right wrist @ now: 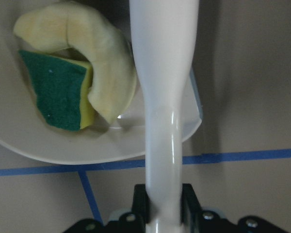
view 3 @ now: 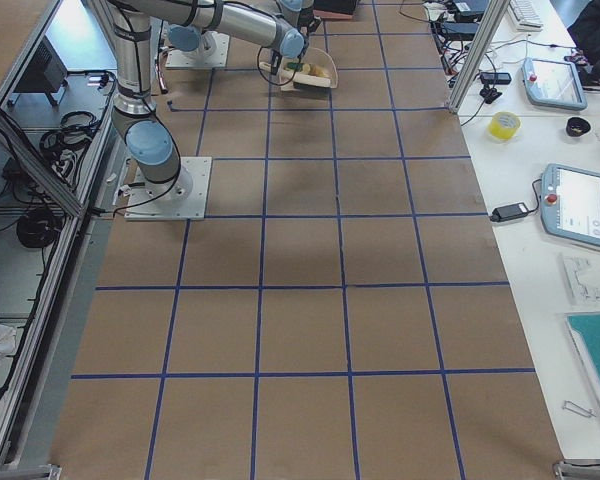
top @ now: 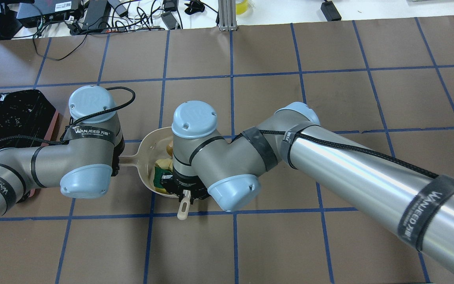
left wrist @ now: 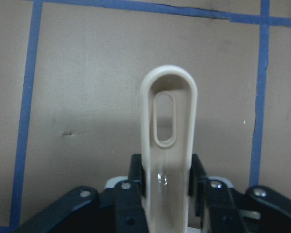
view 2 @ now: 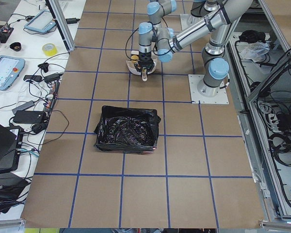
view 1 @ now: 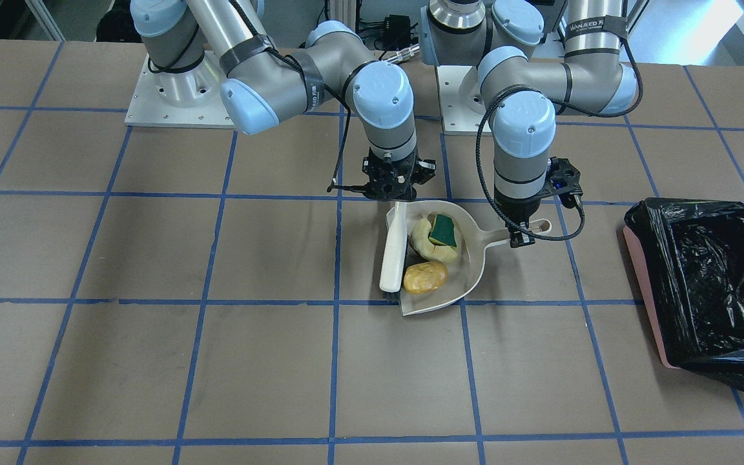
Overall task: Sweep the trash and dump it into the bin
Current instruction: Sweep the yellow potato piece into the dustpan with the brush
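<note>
The beige dustpan (view 1: 472, 274) lies on the table and holds all the trash: the yellow-orange lump (view 1: 425, 276), the pale crescent slice (view 1: 430, 248) and the green-and-yellow sponge (view 1: 444, 231) on top of the slice. My left gripper (left wrist: 167, 177) is shut on the dustpan's handle (left wrist: 168, 121). My right gripper (right wrist: 165, 204) is shut on the handle of the white brush (view 1: 393, 248), which lies along the pan's open side. The sponge (right wrist: 58, 92) and slice (right wrist: 104, 73) show in the right wrist view. The bin (view 1: 701, 284), pink with a black bag, stands beyond my left arm.
The bin (top: 10, 114) sits at the table's left side in the overhead view, close to my left arm's elbow. Blue tape lines grid the brown table top (view 1: 152, 361). Cables and devices lie past the table's far edge (top: 93, 15).
</note>
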